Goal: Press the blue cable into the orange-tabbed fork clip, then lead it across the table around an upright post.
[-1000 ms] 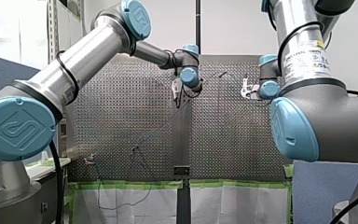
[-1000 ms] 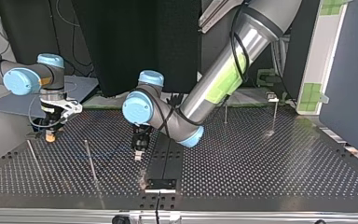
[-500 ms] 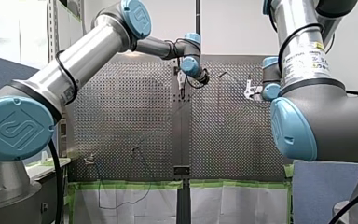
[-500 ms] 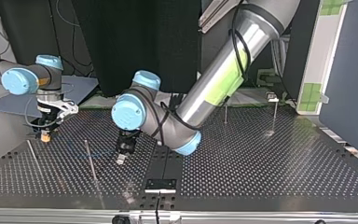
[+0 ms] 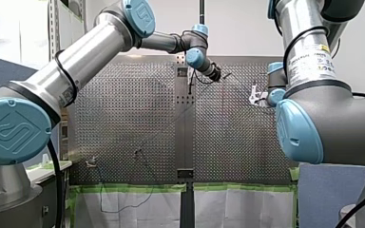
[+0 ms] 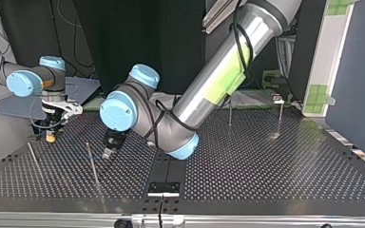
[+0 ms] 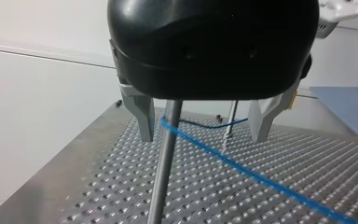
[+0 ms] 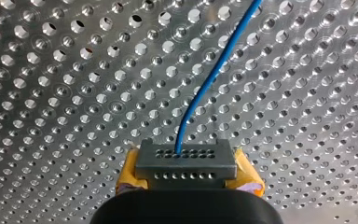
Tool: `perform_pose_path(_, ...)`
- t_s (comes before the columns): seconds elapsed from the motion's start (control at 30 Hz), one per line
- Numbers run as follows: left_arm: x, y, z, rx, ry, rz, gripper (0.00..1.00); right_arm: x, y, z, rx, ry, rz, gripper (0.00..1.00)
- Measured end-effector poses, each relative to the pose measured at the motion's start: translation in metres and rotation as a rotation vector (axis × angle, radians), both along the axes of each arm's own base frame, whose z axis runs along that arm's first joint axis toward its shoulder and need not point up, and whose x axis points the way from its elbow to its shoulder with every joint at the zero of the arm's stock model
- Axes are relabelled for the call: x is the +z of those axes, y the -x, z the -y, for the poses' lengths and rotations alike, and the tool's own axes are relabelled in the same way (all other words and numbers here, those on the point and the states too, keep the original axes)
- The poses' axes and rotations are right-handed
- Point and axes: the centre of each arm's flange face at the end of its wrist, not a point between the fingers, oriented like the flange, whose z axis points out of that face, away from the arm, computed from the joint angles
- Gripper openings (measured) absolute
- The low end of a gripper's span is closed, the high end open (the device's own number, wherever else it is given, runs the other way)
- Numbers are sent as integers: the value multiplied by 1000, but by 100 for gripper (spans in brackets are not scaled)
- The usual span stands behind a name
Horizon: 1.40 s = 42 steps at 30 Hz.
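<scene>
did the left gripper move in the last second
Yes. In the top view my left gripper has swung toward the view's left, ending close beside the thin upright post.

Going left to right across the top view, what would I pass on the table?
My right end effector gripping the blue cable, thin upright post, my left end effector, black centre strip, short post, taller post.

Top of the post (image 7: 161, 177) hides behind my left end effector (image 7: 203, 139); blue cable (image 7: 251, 172) is cut off at the edge; in the right wrist view its end hides behind a grey block (image 8: 185, 161).
</scene>
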Motion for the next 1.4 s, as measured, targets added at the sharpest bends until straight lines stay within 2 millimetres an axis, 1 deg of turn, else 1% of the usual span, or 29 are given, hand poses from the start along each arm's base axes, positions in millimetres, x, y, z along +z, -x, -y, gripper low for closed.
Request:
perform_pose_path(0.23, 1, 6, 4, -14, -20, 6, 100, -2, 0, 0, 0, -1, 1, 0)
perform_pose_path(0.5, 13, 16, 14, -31, -12, 34, 100, -2, 0, 1, 1, 1, 3, 0)
perform_pose_path(0.87, 13, 32, 26, -26, -19, 33, 100, -2, 0, 1, 2, -1, 11, 0)
perform_pose_path(1.13, 13, 37, 28, 5, -18, 30, 100, -3, -1, 1, 7, -2, 13, 0)
perform_pose_path(1.4, 12, 38, 25, 35, -27, 19, 100, -3, -2, 0, 9, -3, 13, 0)
